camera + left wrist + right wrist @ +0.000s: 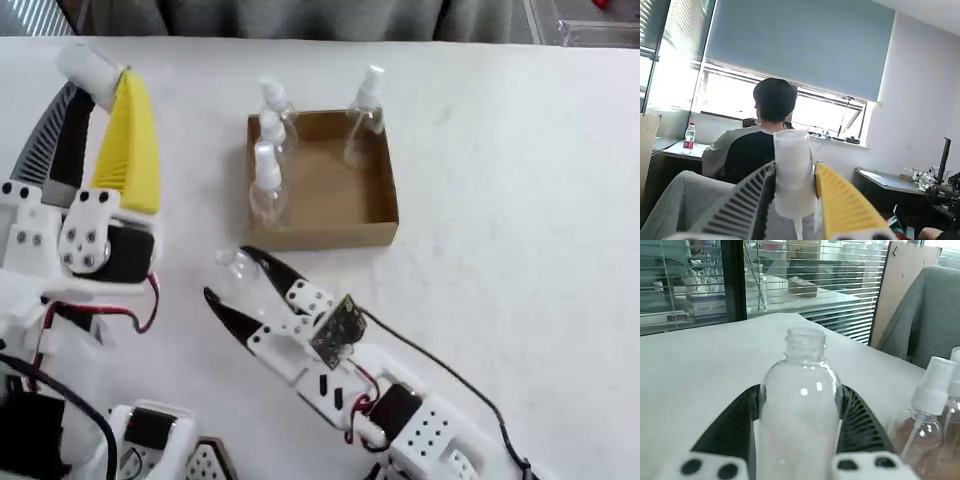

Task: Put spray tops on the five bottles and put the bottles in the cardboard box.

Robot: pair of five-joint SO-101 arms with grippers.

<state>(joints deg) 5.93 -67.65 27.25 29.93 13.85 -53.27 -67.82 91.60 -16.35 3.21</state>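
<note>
My left gripper (97,72), with one yellow and one black finger, is raised at the table's far left and shut on a white spray top (88,62). In the left wrist view the spray top (792,175) stands upright between the fingers, its tube pointing down. My right gripper (228,273) sits just in front of the cardboard box (330,236), shut on a clear uncapped bottle (238,268). The bottle (800,410) points its open neck away from the right wrist. Several capped bottles (268,175) stand in the box.
The box holds bottles along its left side and one at its far right corner (365,110); its middle floor is bare. White tabletop (520,200) stretches to the right of the box. Capped bottles (930,405) stand close beside the held bottle.
</note>
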